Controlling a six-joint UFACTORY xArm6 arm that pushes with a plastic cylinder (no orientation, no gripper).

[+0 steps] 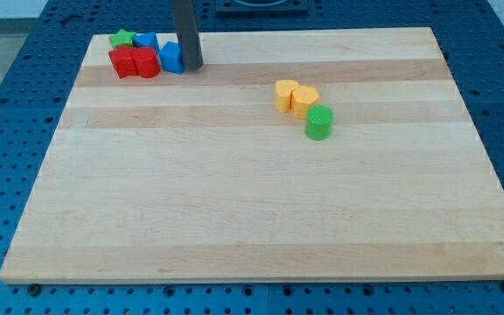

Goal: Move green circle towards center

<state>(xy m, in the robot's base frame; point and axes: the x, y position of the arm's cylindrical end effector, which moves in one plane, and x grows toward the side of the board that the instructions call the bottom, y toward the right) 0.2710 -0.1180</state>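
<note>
The green circle [318,122], a short green cylinder, stands right of the board's middle, toward the view's top. It touches a yellow hexagon-like block [285,94], which touches another yellow block. My tip [192,66] is at the view's top left, far left of the green circle, right against a blue block [172,58].
A cluster sits at the board's top left corner: two red blocks [122,61] [145,62], a green star-like block [123,38], a second blue block [147,40]. The wooden board [252,219] lies on a blue perforated table.
</note>
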